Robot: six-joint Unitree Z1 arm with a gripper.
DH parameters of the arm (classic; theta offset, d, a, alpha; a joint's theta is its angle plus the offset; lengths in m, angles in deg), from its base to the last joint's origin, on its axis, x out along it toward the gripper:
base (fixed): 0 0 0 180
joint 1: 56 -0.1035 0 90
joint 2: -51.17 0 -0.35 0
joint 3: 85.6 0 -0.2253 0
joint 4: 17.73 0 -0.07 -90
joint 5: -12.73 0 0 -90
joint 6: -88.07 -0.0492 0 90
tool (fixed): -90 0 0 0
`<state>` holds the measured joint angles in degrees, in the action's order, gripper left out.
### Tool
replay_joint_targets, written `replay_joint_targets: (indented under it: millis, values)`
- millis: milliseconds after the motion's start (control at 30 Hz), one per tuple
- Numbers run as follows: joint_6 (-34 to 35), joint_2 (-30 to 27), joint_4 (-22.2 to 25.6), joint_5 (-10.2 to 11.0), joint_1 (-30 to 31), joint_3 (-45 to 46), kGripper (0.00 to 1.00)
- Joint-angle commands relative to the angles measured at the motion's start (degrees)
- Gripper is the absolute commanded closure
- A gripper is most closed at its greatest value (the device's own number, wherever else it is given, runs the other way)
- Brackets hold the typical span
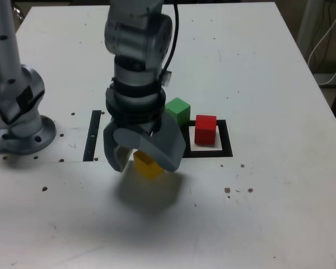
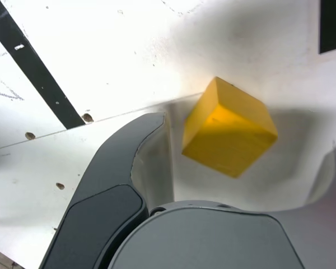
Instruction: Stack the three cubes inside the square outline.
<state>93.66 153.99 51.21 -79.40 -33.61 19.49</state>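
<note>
Left to right in the exterior view: the black strip point(image 1: 92, 135); then the jaws point(image 1: 139, 159), spread apart around the yellow cube point(image 1: 149, 165). Best lower them straight, flat faces squared to it, before closing. Next, the green cube point(image 1: 178, 111), then the red cube point(image 1: 205, 130) within the square outline point(image 1: 226, 138).
</note>
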Motion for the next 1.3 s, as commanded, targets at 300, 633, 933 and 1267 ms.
replay_joint_targets:
  millis: [300, 633, 933, 1267]
  values:
    - [1.0, 2.6, -1.5, 1.5, -0.1, 1.3, 0.17]
    - [1.7, 3.9, -1.5, 3.1, -0.6, 0.9, 0.38]
    - [1.7, 4.9, -2.0, 3.1, -0.6, 0.2, 0.59]
    - [1.6, 4.3, -1.6, 3.9, -0.6, -0.7, 0.78]
